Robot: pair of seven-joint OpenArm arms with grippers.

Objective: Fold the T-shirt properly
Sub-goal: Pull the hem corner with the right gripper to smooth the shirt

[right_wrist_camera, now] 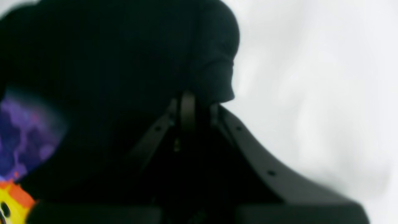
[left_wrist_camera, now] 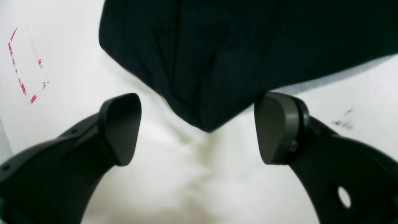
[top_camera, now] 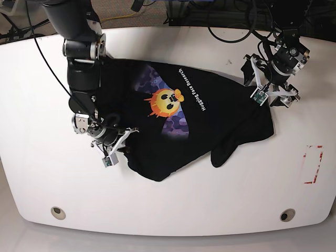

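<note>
The black T-shirt lies spread and rumpled on the white table, print up: an orange-yellow face over purple shapes, with white text beside it. My right gripper is shut on the shirt's edge at the base view's left. The blurred right wrist view shows its fingers pinched together in black cloth, with the purple print beside them. My left gripper is open at the shirt's right edge. In the left wrist view, a pointed black fold reaches between its spread pads.
A red tape rectangle marks the table's right side and also shows in the left wrist view. Two round holes sit near the front edge. Cables run along the table's back edge.
</note>
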